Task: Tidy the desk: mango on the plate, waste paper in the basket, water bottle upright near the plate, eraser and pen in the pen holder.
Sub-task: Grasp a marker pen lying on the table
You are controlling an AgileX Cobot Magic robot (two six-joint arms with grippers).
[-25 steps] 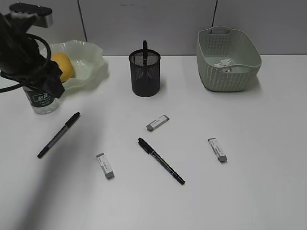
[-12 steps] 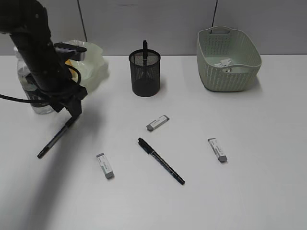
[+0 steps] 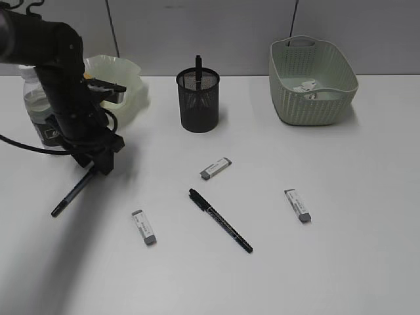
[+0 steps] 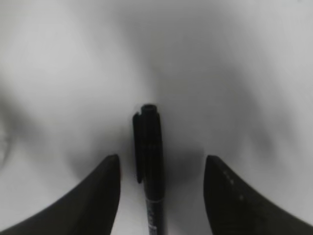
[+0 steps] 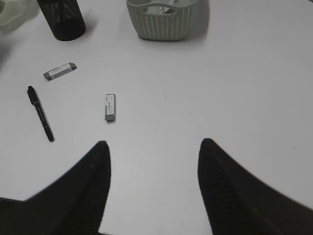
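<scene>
Left gripper [image 4: 159,196]: low over the far-left black pen [image 4: 149,166], jaws spread either side (no contact seen).
Right gripper [image 5: 154,188]: jaws apart, empty, above the desk [image 5: 254,98].

Left arm low at nine o'clock, right arm out of the exterior view

The left gripper [image 4: 159,188] points down, jaws parted; the right gripper [image 5: 154,169] hangs high, angled toward twelve o'clock, jaws spread and holding nothing.

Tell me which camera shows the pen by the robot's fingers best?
The left wrist view: that pen fills the middle, lying between the open fingers. The exterior view shows it small, partly behind the arm. The right wrist view misses it.
</scene>
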